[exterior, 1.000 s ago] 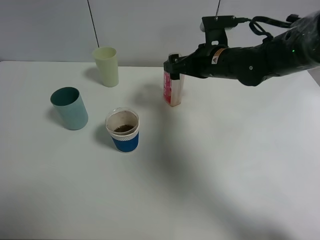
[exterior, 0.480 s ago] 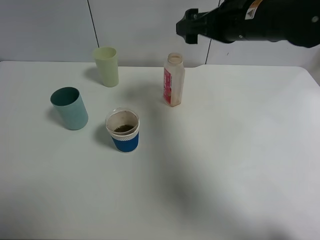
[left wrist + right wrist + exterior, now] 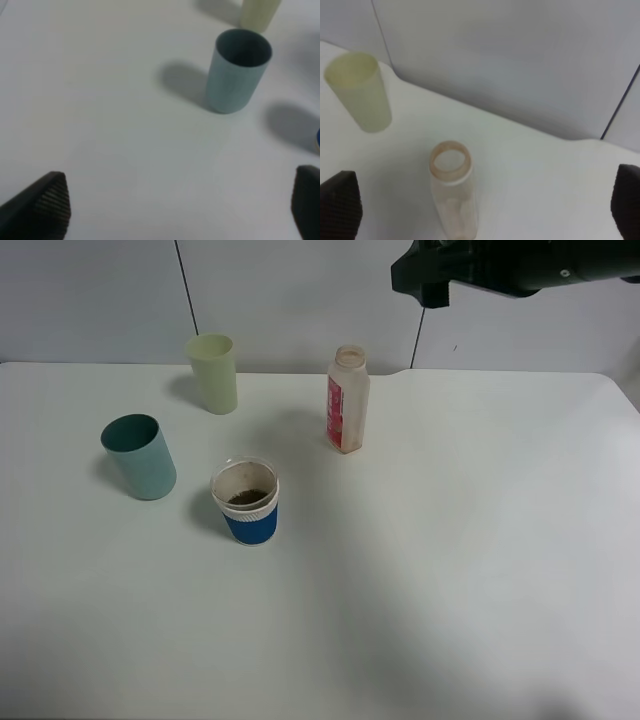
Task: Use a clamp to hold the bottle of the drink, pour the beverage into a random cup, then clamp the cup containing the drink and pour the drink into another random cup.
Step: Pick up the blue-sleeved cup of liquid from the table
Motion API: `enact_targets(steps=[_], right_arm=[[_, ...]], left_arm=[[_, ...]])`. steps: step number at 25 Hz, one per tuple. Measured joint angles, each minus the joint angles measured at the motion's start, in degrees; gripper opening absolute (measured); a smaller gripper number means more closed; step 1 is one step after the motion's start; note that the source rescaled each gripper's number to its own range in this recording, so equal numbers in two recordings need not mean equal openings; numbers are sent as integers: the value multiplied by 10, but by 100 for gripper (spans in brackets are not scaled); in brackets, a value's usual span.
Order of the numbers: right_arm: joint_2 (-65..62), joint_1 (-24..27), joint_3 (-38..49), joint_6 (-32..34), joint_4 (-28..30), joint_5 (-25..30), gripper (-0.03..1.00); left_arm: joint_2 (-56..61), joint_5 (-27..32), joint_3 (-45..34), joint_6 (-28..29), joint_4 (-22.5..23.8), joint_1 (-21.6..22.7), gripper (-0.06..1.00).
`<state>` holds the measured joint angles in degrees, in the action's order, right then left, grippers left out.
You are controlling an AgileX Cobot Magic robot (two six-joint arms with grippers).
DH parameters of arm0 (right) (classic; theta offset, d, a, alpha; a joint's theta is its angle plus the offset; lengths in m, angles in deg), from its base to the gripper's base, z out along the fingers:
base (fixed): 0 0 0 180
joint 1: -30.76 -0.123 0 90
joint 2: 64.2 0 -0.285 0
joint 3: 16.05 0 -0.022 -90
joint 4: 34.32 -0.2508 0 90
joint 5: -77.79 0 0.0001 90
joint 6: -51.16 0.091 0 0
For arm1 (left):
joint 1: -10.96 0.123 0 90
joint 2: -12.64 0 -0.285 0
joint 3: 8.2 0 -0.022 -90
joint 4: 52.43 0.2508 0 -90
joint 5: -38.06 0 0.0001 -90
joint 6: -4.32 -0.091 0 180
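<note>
The open drink bottle (image 3: 347, 400) with a red label stands upright at the back middle of the white table (image 3: 470, 540); it also shows in the right wrist view (image 3: 452, 190). A white cup with a blue sleeve (image 3: 246, 501) holds dark drink. A teal cup (image 3: 140, 456) and a pale yellow cup (image 3: 213, 373) stand empty to the left. My right gripper (image 3: 425, 278) is open and empty, high above and to the right of the bottle; in its wrist view (image 3: 484, 207) the jaws stand wide apart. My left gripper (image 3: 175, 205) is open and empty, short of the teal cup (image 3: 237, 70).
The pale yellow cup also shows in the left wrist view (image 3: 257, 12) and the right wrist view (image 3: 360, 92). A grey wall (image 3: 300, 290) with dark seams stands behind the table. The blue-sleeved cup's edge (image 3: 318, 141) peeks in at the side of the left wrist view.
My right gripper has let go of the bottle and risen up and to the right. The bottle stays upright where it was. The cups have not moved.
</note>
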<state>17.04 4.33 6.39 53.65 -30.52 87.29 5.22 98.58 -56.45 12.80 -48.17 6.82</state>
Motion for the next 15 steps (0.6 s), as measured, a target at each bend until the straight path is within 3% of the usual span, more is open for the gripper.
enact_targets(steps=[8,15], right_arm=[[-71,0,0,28,71,105,100],[-129,0,0,33,94,173,100]], left_arm=[[0,0,0,0,0,0,66],[0,0,0,0,0,0,66]])
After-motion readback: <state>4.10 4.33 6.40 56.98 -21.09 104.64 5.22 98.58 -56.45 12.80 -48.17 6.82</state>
